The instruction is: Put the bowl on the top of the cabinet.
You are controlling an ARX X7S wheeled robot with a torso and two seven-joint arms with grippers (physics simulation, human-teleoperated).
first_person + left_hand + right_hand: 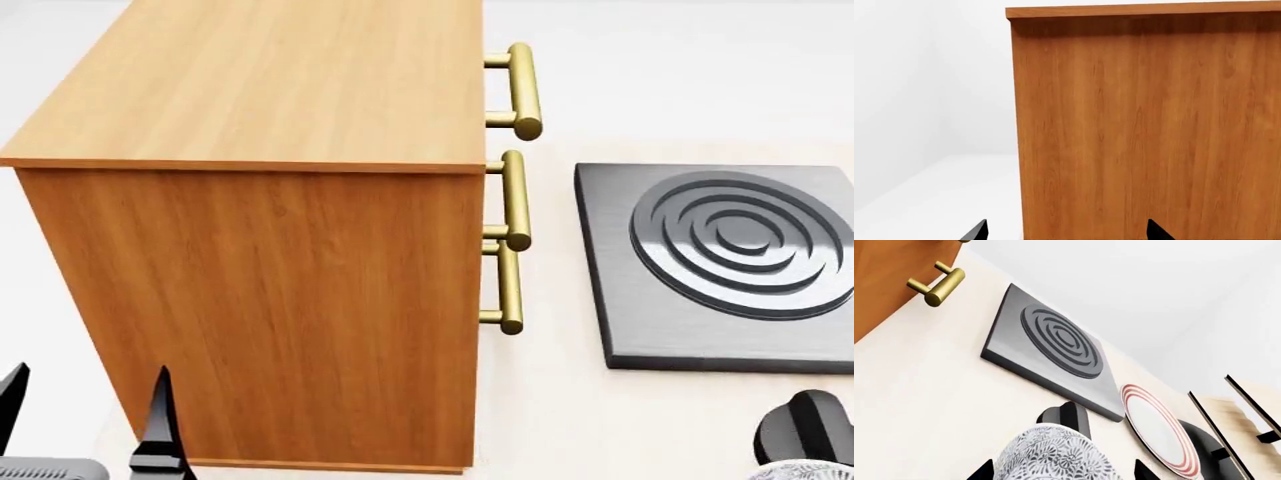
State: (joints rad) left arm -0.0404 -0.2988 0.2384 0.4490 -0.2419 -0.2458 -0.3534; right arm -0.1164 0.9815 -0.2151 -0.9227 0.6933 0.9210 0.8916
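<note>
The bowl [1054,455], white with a fine grey scale-like pattern, fills the gap between my right gripper's [1063,471] two black fingertips, which sit close against its sides. Only a sliver of the bowl [801,472] shows at the bottom right edge of the head view. The orange-brown cabinet [267,90] stands at the left, its flat top bare and its brass handles [523,90] facing right. My left gripper [91,385] is open and empty, close in front of the cabinet's side wall [1141,125].
A grey square slab with raised rings [727,265] lies right of the cabinet. A black rounded piece [805,428] stands just beyond the bowl. In the right wrist view, a red-ringed white plate [1157,427] stands upright on a black holder, beside a pale rack [1244,412].
</note>
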